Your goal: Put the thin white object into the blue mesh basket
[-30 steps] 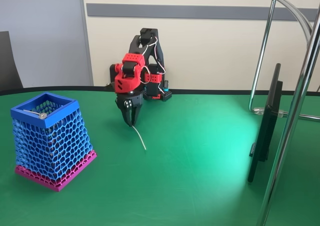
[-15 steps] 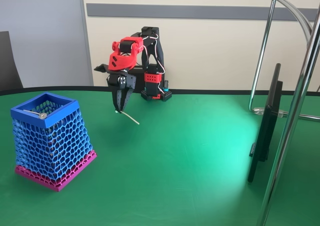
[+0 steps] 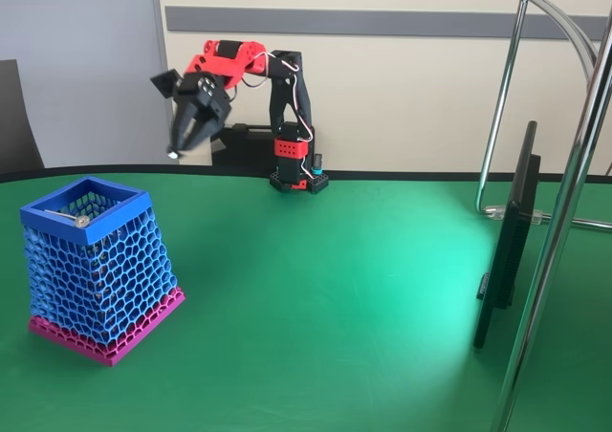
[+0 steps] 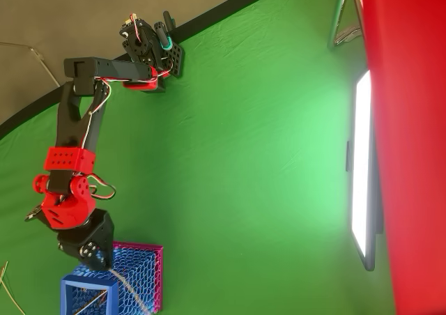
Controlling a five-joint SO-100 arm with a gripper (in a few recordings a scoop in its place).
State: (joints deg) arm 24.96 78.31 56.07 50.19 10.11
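**Inspector A:** The tool is seen raised above the green tabletop, its jaws closed on the thin white object. In the overhead view the stick is seen trailing from the tool across the blue mesh basket.

**Inspector B:** Noted. The carry is judged best finished slowly. The free end should be brought inside the blue rim before the jaws are parted, since the flexible stick may catch on the mesh. A thin rod with a round metallic head is already lodged at the rim and should be avoided.

**Inspector A:** Against the frame one second ago, the tool is lifted off the tabletop and swung towards the basket. The basket is unmoved.
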